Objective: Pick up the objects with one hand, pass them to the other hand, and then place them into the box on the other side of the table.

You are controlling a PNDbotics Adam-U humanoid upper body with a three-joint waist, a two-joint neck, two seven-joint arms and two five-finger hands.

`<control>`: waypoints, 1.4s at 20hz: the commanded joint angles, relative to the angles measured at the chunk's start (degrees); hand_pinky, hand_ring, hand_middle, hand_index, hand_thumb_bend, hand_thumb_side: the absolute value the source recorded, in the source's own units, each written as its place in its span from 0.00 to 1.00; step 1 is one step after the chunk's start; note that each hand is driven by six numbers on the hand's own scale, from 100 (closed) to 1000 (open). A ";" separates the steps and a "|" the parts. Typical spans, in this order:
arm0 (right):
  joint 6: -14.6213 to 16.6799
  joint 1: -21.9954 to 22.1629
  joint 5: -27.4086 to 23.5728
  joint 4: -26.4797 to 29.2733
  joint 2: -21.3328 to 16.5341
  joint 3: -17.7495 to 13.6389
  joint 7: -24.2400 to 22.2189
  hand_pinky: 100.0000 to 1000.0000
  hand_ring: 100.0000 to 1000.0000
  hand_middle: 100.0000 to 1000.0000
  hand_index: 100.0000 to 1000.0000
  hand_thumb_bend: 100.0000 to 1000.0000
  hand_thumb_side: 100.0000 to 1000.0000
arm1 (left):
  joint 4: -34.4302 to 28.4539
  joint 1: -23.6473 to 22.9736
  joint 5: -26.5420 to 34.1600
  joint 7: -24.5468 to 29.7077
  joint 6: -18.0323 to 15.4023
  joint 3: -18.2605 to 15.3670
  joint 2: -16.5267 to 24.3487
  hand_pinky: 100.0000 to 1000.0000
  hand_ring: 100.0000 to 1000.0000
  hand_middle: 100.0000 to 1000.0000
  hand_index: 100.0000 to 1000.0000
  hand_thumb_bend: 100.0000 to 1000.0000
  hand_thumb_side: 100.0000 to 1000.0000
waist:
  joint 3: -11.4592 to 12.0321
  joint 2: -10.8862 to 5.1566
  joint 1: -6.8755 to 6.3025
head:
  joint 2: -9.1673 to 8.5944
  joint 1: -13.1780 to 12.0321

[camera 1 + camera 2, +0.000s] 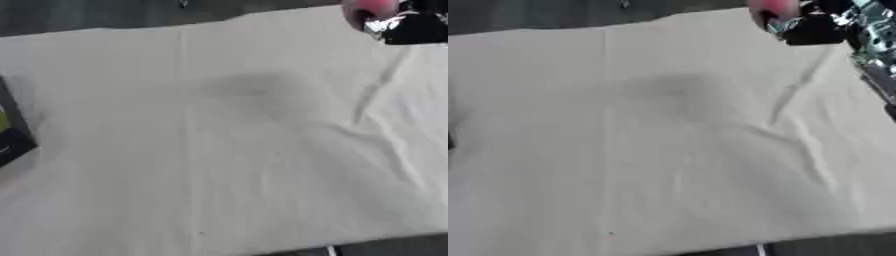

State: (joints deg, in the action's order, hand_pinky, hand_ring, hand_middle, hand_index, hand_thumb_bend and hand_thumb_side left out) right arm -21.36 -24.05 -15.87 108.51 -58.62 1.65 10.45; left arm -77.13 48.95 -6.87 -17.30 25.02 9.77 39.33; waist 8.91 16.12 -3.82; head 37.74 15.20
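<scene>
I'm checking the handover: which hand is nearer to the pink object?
Right. The right hand is at the pink object in the upper right corner, seemingly holding it, though the fingers are blurred. The left hand shows in neither view.

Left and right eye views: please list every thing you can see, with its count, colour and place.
Cloth: one, cream, wrinkled, covers the table.
Box: one, black, at the left edge of the left eye view, mostly cut off; something yellow-green shows inside.
Object: one, pink-red, rounded, at the top right, in the right hand.
Floor: dark grey, past the far edge.
Right hand: one, black and silver, top right, curled round the object.
Left hand: not in view.
</scene>
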 commanded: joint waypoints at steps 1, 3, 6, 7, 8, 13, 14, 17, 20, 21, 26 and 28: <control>-0.64 -1.82 -0.13 1.29 0.70 0.66 1.50 0.68 0.68 0.37 0.44 0.22 0.00 | -1.67 1.78 0.48 -0.36 -0.19 -0.80 2.48 0.70 0.70 0.75 0.69 0.86 0.40 | 0.03 -2.32 -0.51 | 0.34 -0.38; -0.87 -2.47 -0.46 1.17 1.98 1.47 2.85 0.67 0.68 0.37 0.44 0.22 0.00 | -2.36 2.13 0.80 -0.32 -0.30 -0.60 2.39 0.70 0.69 0.75 0.69 0.86 0.40 | 0.03 -2.45 -0.49 | 0.42 -0.54; -1.12 -3.44 -0.77 1.04 3.67 2.65 4.43 0.67 0.68 0.37 0.44 0.22 0.00 | -3.68 2.59 1.02 -0.12 -0.49 -0.34 2.11 0.70 0.69 0.75 0.69 0.86 0.40 | 0.09 -2.65 -0.48 | 0.39 -0.78; -1.23 -3.75 -0.62 1.04 4.20 3.10 4.68 0.67 0.68 0.37 0.44 0.22 0.00 | -4.25 2.77 1.12 -0.11 -0.58 -0.34 1.96 0.69 0.69 0.75 0.69 0.86 0.40 | 0.14 -2.72 -0.49 | 0.37 -0.80; -1.37 -4.06 -0.46 0.98 4.77 3.55 4.74 0.67 0.68 0.37 0.44 0.22 0.00 | -4.91 2.99 1.24 -0.12 -0.73 -0.31 1.82 0.69 0.69 0.75 0.69 0.85 0.40 | 0.20 -2.81 -0.49 | 0.37 -0.80; -1.76 -5.57 0.91 0.11 7.29 5.58 4.04 0.68 0.68 0.37 0.44 0.22 0.00 | -8.47 4.59 1.04 1.41 -1.56 0.97 1.57 0.70 0.69 0.75 0.69 0.85 0.41 | 0.45 -3.18 -0.55 | 0.24 -0.97; -1.75 -5.85 1.44 -0.08 7.71 5.94 3.85 0.68 0.68 0.37 0.44 0.22 0.00 | -9.13 5.00 0.78 1.99 -1.62 1.26 1.47 0.70 0.70 0.75 0.69 0.85 0.41 | 0.49 -3.24 -0.56 | 0.17 -1.10; -1.78 -6.57 2.80 -0.62 8.87 7.03 3.32 0.68 0.68 0.37 0.45 0.22 0.00 | -10.85 6.33 -0.23 4.02 -1.75 2.21 1.07 0.71 0.70 0.75 0.69 0.85 0.41 | 0.60 -3.45 -0.64 | -0.04 -1.65; -1.89 -7.24 3.82 -1.26 9.90 8.11 2.79 0.68 0.68 0.37 0.45 0.22 0.00 | -11.79 7.73 -1.57 7.01 -1.97 3.61 0.51 0.72 0.70 0.75 0.70 0.84 0.41 | 0.77 -3.65 -0.79 | -0.03 -1.98; -1.90 -7.56 4.04 -1.54 10.26 8.51 2.63 0.68 0.69 0.37 0.45 0.22 0.00 | -12.00 8.29 -2.12 8.28 -2.08 4.22 0.20 0.72 0.71 0.75 0.70 0.84 0.41 | 0.85 -3.71 -0.84 | 0.00 -2.01; -1.21 -9.11 4.88 -2.67 12.04 10.54 1.80 0.69 0.70 0.38 0.45 0.22 0.00 | -13.14 11.43 -4.92 14.81 -2.94 7.53 -1.59 0.73 0.71 0.75 0.71 0.84 0.41 | 1.13 -3.89 -1.00 | 0.33 -2.04; -0.91 -9.44 5.10 -3.07 12.58 11.16 1.68 0.69 0.70 0.38 0.45 0.22 0.00 | -13.41 12.40 -5.76 17.01 -3.06 8.55 -2.17 0.73 0.72 0.75 0.71 0.84 0.41 | 1.24 -3.91 -1.05 | 0.52 -2.17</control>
State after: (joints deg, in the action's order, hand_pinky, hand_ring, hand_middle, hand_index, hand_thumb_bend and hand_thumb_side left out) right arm -22.61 -32.43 -11.24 105.21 -45.40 12.95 12.31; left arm -89.60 60.08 -11.82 -1.61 22.12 18.25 36.42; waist 10.03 14.50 -4.22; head 38.17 13.23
